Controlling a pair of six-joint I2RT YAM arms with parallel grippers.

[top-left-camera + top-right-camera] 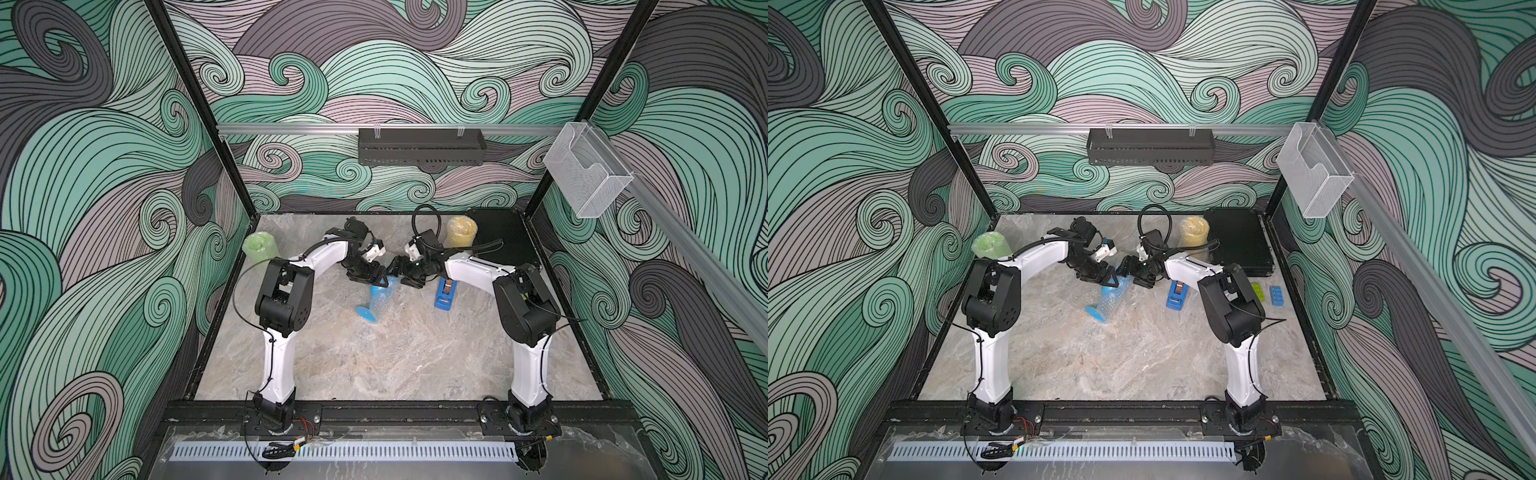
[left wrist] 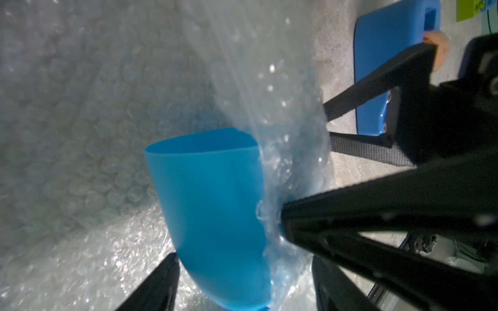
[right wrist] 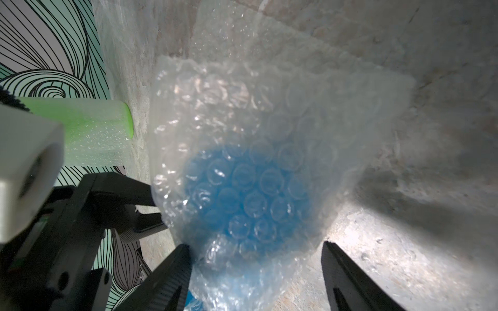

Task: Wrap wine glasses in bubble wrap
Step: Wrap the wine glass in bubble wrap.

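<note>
Two pairs of jaws meet at the blue plastic stemmed goblet (image 2: 210,202), tilted on the marble surface (image 1: 374,365). The left jaws sit open around its bowl in clear bubble wrap (image 3: 242,107); the right jaws straddle the wrapped bowl, spread wide, grip unclear.

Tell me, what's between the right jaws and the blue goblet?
Bubble wrap: the right wrist view shows it covering the blue goblet, between the open right jaws.
</note>
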